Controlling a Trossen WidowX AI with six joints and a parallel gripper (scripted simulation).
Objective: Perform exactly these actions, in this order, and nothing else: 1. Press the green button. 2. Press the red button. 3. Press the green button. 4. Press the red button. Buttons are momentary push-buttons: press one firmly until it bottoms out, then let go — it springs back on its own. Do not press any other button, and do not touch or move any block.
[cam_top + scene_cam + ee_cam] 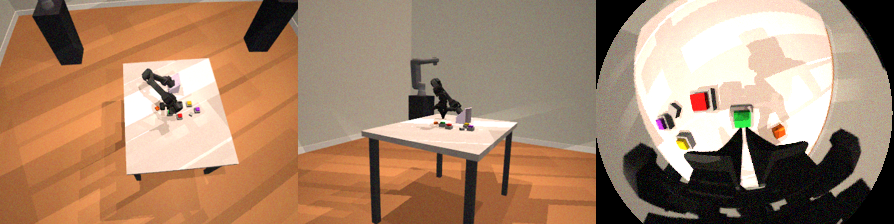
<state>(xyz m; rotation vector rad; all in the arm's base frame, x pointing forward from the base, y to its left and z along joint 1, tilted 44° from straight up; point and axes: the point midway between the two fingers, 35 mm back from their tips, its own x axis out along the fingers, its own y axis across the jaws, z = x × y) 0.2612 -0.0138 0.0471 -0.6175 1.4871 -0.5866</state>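
The green button sits on the white table, with the red button close beside it. My gripper is shut with nothing between the fingers and points straight down. Its tip hangs a short way above the green button, apart from it. In the overhead view the arm's wrist is just beside the green button. In the wrist view the green button lies just past the fingertips and the red button is to the left.
A yellow button and a purple button stand to the side of the red one. An orange block lies beside the green button. A small grey block and a lilac wedge are nearby.
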